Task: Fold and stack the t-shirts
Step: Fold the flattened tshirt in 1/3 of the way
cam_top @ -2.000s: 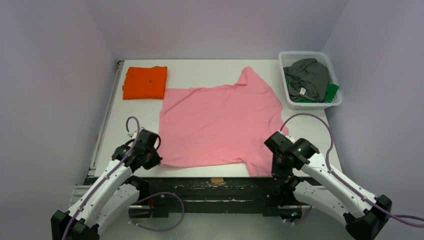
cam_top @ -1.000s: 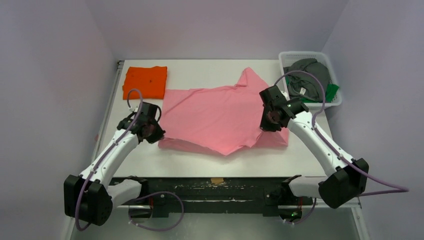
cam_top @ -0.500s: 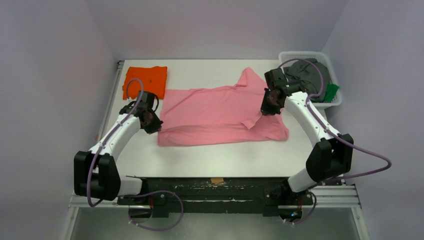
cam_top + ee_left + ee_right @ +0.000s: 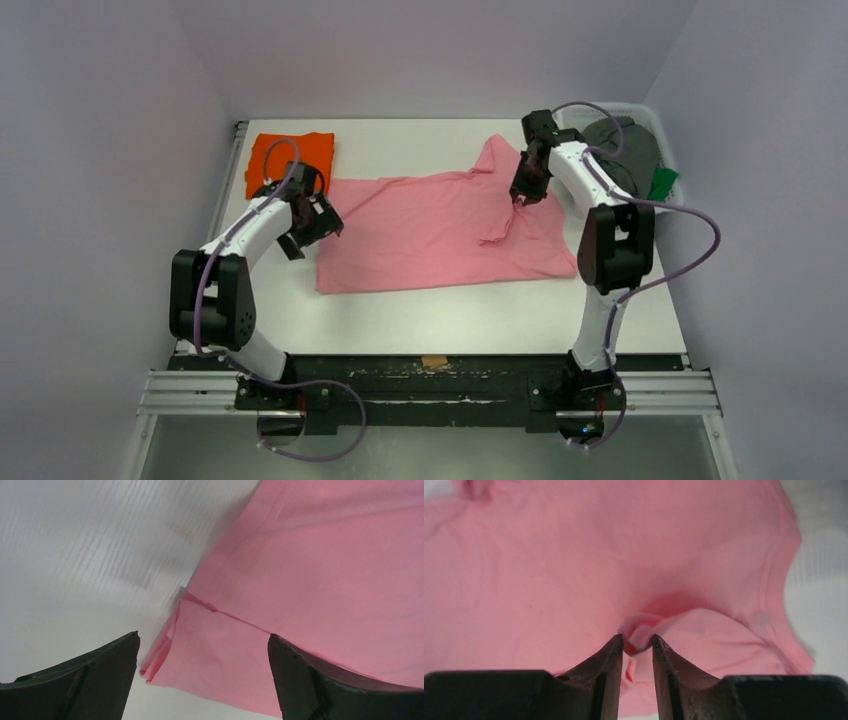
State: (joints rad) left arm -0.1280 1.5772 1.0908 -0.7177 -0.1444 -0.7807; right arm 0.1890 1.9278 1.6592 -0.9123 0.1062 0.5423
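Note:
The light pink t-shirt (image 4: 430, 225) lies partly folded across the middle of the table. My left gripper (image 4: 315, 232) hovers over its left edge, wide open and holding nothing. In the left wrist view the doubled corner of the pink t-shirt (image 4: 210, 650) rests flat below the left gripper (image 4: 203, 636). My right gripper (image 4: 520, 198) is over the shirt's right part near the sleeve. Its jaws stand a narrow gap apart, and a small pucker of the pink t-shirt (image 4: 549, 570) sits between the right gripper's (image 4: 637, 637) tips. A folded bright orange t-shirt (image 4: 290, 152) lies at the far left.
A white mesh basket (image 4: 650, 110) at the far right holds a dark grey t-shirt (image 4: 625, 145) and a green one (image 4: 662, 185), just behind the right arm. The orange t-shirt lies close behind the left wrist. Grey walls enclose the table on three sides.
Both arms carried the pink shirt's near edge toward its middle, folding it part-way in. The left gripper has opened and let go. The right jaws have parted slightly.

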